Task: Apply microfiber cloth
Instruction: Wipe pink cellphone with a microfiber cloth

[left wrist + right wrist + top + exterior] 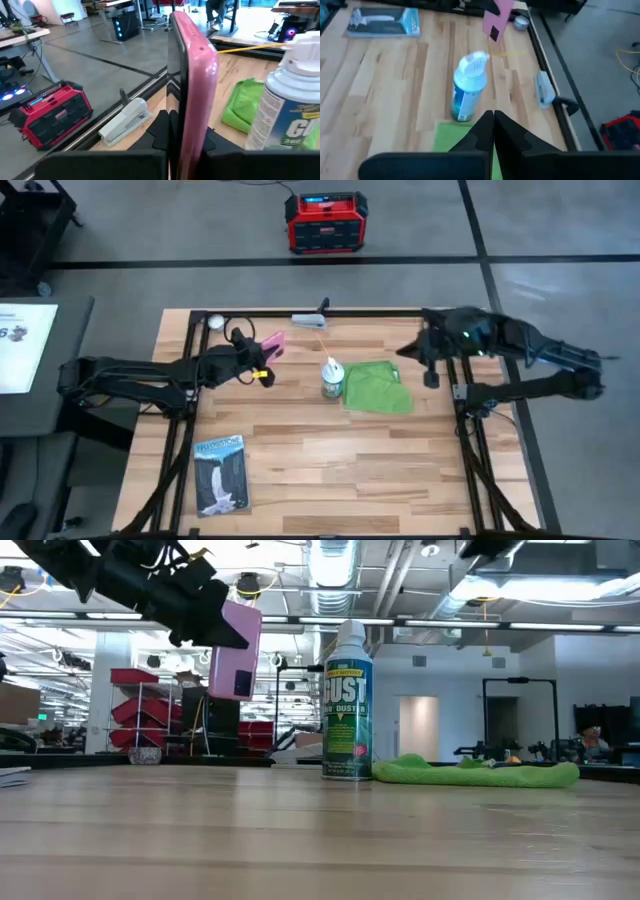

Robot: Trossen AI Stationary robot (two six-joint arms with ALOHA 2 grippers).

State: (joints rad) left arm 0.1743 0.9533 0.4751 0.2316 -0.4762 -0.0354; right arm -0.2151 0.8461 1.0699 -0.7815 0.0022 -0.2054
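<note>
Left gripper [262, 366] clamped on pink phone [236, 650], held above the table [330, 470]; right gripper [493, 120], fingers together, hovers over the microfiber cloth [378, 387] lying flat beside the duster can [347, 702].

The spray can [347, 705] reads "GUST" and, smaller, "DUSTER"; other print is illegible.
</note>
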